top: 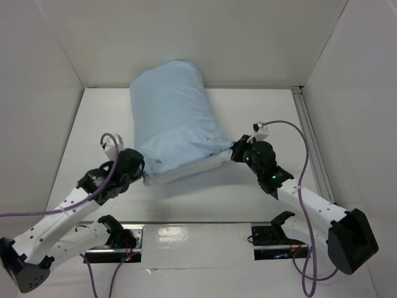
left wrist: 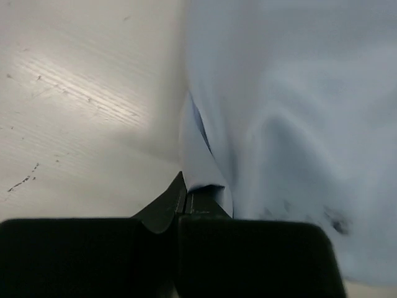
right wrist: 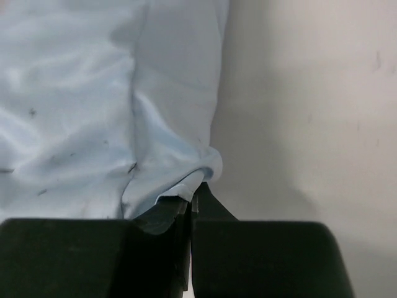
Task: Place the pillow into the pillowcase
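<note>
Top external: left gripper (top: 142,176) and right gripper (top: 237,151) clamp near corners of the stuffed light-blue fabric pillowcase (top: 173,118) — its length runs away from both.

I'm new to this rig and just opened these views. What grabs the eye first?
A plump light blue pillowcase fills the middle of the table, its far end by the back wall. The left jaws and right jaws are each shut on one of its near corners.

The pillowcase (top: 173,118): thin matt cloth, softly wrinkled, dark-specked. The table (top: 217,198): smooth, white, faintly glossy; the rail (top: 309,139) at three o'clock: bare metal.
</note>
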Robot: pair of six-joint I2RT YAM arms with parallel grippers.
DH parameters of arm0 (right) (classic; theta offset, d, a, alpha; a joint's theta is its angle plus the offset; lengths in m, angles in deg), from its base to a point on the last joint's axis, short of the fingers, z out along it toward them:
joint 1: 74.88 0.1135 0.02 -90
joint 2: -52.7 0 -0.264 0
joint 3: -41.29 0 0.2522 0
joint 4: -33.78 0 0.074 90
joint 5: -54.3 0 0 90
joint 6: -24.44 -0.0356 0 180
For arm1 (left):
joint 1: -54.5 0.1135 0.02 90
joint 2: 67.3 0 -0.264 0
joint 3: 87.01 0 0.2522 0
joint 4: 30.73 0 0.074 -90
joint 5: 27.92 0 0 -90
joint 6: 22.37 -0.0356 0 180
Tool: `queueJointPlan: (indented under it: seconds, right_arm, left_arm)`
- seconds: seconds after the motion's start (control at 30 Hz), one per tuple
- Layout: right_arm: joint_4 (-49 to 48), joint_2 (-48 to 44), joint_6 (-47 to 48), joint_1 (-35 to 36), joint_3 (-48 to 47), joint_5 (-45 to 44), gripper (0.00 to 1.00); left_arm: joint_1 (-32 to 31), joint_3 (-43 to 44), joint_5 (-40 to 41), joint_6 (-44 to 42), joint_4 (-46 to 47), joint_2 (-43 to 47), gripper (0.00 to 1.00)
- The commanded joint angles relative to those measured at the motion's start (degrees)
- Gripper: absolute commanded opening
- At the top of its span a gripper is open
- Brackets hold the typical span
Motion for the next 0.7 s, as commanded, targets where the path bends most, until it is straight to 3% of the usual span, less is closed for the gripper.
queueJointPlan:
  seconds: [0.0, 0.1, 0.13, 0.2, 0.23, 0.27, 0.33, 0.37, 0.5, 0.57, 0.67]
  right_arm:
    - [9.31, -5.39, 5.71, 0.32, -12.15, -5.62, 0.00]
    - [18.99, -3.90, 9.49, 0.32, -27.43, -6.24, 0.00]
    - [20.58, -2.85, 10.46, 0.32, -31.74, -6.24, 0.00]
    - [24.62, 1.98, 14.31, 0.32, -46.06, -5.54, 0.00]
    - [26.20, 4.08, 15.73, 0.32, -51.33, -5.02, 0.00]
    - [28.13, 8.63, 17.22, 0.32, -62.69, -6.23, 0.00]
    - [32.88, 13.13, 21.62, 0.32, -74.00, -7.03, 0.00]
    - [34.38, 15.33, 22.94, 0.32, -84.93, -8.60, 0.00]
    - [41.67, 26.57, 29.96, 0.32, -109.30, -12.47, 0.00]
    - [41.69, 27.48, 31.64, 0.32, -114.29, -13.01, 0.00]
    - [37.04, 25.91, 35.07, 0.32, -113.53, -15.38, 0.00]
  left_arm:
    - [0.36, 20.38, -4.66, -10.54, -1.82, 2.69, 0.00]
    - [0.36, 36.67, -10.55, -19.31, -3.14, -4.56, 0.00]
    - [0.36, 48.82, -11.87, -21.62, -4.71, -7.48, 0.00]
    - [0.36, 60.75, -15.65, -28.45, -5.60, -13.46, 0.00]
    - [0.36, 70.64, -16.36, -30.24, -5.61, -18.10, 0.00]
    - [0.36, 74.75, -16.36, -32.34, -3.78, -19.88, 0.00]
    - [0.36, 83.96, -15.67, -37.08, -1.23, -24.01, 0.00]
    - [0.36, 86.54, -15.05, -38.41, 0.01, -25.08, 0.00]
    - [0.36, 97.09, -12.07, -43.96, 3.96, -28.68, 0.00]
    - [0.36, 99.04, -10.66, -45.97, 5.11, -29.31, 0.00]
    - [-0.25, 97.48, -8.01, -48.43, 9.22, -27.20, 0.00]
